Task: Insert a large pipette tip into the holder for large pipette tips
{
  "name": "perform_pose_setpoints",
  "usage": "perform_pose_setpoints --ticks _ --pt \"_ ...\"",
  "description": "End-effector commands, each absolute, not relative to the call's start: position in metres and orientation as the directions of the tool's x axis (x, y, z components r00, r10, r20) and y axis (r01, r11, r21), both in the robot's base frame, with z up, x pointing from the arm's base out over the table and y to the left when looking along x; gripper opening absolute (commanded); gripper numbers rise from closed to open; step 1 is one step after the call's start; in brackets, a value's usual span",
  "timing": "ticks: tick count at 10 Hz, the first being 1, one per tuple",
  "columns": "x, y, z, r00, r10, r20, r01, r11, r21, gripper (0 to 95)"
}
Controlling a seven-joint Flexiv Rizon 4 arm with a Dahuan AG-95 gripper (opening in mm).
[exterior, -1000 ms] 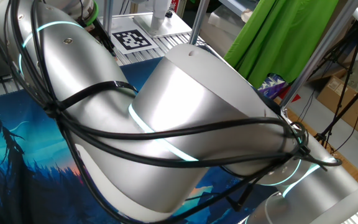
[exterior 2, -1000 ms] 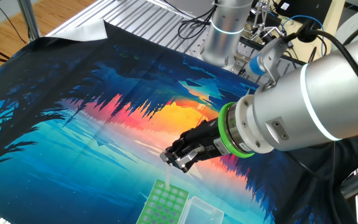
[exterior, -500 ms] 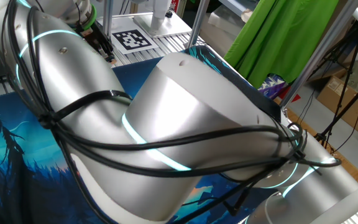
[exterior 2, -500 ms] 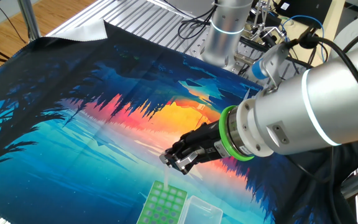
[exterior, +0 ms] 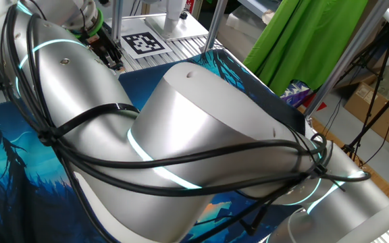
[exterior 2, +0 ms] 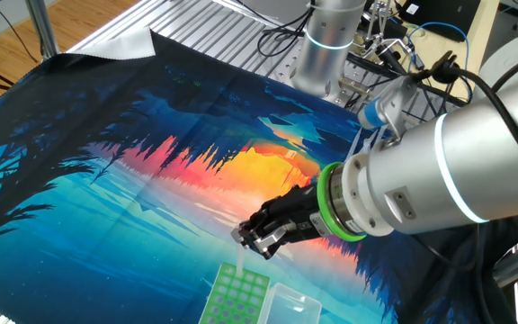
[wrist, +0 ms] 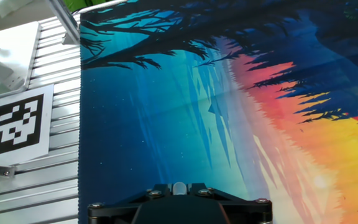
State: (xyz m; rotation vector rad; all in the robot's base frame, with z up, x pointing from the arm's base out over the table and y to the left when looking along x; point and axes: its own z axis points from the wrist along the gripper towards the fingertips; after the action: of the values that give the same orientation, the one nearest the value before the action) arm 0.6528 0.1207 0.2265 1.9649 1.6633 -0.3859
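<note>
The arm [exterior 2: 457, 171] wears smooth, satiny silver metal shells that catch soft highlights, joined by a glossy green ring [exterior 2: 328, 200]. Black rubbery cables [exterior: 181, 158] lie matt across it. The gripper [exterior 2: 257, 243] looks like matt black plastic or coated metal, with small bright screw heads. A thin printed cloth [exterior 2: 151, 171] covers the table, smooth with a few soft creases and a faint sheen. Beside it shows ribbed, brushed aluminium tabletop [wrist: 48, 180], with a matt paper marker [wrist: 14, 124] on it. The holder [exterior 2: 235, 295] has a green plastic top; the tub [exterior 2: 293, 306] next to it is clear, shiny plastic. The pipette tip [exterior 2: 242, 260] looks like translucent whitish plastic.
</note>
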Motion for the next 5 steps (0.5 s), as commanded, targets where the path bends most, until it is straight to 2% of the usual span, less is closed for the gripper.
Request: perform_pose_setpoints --ticks 1,5 --pt "0.653 0.121 0.223 0.199 0.822 -0.534 0.972 -0.097 0.214 0.0" --pt "0.652 0.118 0.212 0.198 0.824 -0.531 0.971 -0.091 0.22 0.0"
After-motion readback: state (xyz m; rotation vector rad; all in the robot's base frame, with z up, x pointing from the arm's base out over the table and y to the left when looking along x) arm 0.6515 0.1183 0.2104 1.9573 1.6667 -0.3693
